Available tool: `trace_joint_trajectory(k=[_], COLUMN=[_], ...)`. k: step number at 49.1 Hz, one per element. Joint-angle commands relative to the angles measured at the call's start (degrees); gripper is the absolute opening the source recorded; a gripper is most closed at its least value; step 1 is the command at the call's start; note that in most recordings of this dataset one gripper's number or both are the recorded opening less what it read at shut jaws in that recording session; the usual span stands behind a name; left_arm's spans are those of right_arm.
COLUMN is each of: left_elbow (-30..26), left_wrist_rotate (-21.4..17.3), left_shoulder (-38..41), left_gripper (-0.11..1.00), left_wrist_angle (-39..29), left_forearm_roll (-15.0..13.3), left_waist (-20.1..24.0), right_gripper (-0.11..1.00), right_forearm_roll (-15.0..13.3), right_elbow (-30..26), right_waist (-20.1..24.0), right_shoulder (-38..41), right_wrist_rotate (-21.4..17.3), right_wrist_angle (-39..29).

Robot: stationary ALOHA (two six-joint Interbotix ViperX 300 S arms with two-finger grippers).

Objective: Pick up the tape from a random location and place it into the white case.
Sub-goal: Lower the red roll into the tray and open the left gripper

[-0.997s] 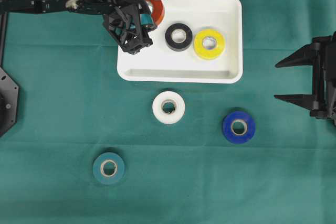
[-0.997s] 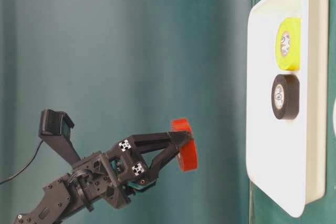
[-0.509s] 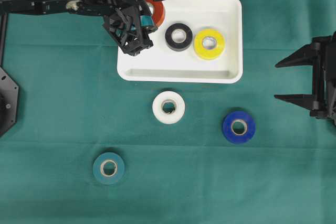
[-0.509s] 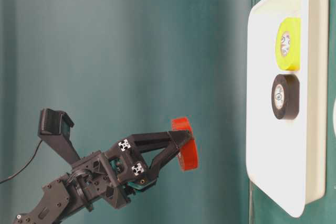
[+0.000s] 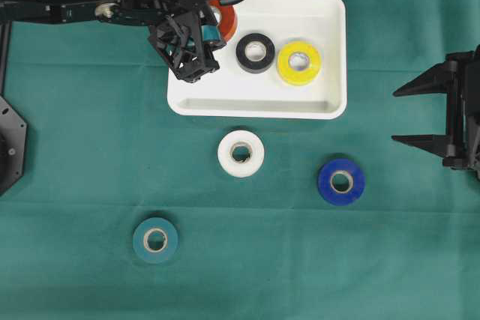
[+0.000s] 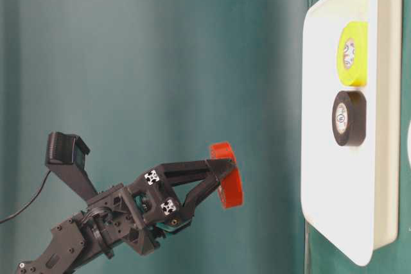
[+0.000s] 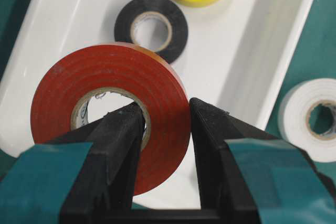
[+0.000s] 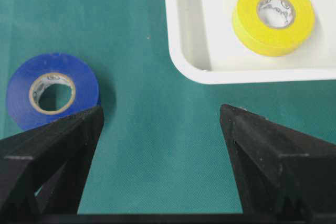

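My left gripper (image 7: 164,113) is shut on a red tape roll (image 7: 105,82), one finger through its core and one on its outer wall. It holds the roll (image 5: 223,19) in the air over the left end of the white case (image 5: 330,99); the table-level view shows the red roll (image 6: 228,181) well above the case (image 6: 318,158). Black tape (image 5: 255,52) and yellow tape (image 5: 298,62) lie flat inside the case. My right gripper (image 5: 401,116) stands open at the right edge with nothing between its fingers (image 8: 58,140).
Three loose rolls lie on the green cloth below the case: white tape (image 5: 241,153), blue tape (image 5: 341,181) and teal tape (image 5: 155,240). The blue roll (image 8: 50,90) sits just ahead of my right gripper's left finger. The left arm (image 5: 75,5) spans the top left.
The left gripper with the red roll has stayed almost still. The right arm has not moved.
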State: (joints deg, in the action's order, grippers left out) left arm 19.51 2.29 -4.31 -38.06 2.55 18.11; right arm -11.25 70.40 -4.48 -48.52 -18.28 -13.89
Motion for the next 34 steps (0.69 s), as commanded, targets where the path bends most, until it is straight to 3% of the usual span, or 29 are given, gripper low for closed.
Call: trace_joint_trajectory(k=[1, 34], left_elbow=[-1.4, -1.1], left_wrist_rotate=[0.0, 0.0], left_shoulder=[-0.7, -0.6], left_gripper=[0.23, 0.23], left_wrist_angle=[0.4, 1.1], left_forearm_roll=[0.0, -0.4], left_waist=[-0.1, -0.1], right_gripper=[0.84, 0.84], right_forearm_roll=[0.1, 0.1], right_elbow=[-0.7, -0.7], right_waist=[0.1, 0.1], right_shoulder=[0.3, 0.3], right_wrist_rotate=[0.0, 0.0], right_wrist_angle=[0.2, 0.2])
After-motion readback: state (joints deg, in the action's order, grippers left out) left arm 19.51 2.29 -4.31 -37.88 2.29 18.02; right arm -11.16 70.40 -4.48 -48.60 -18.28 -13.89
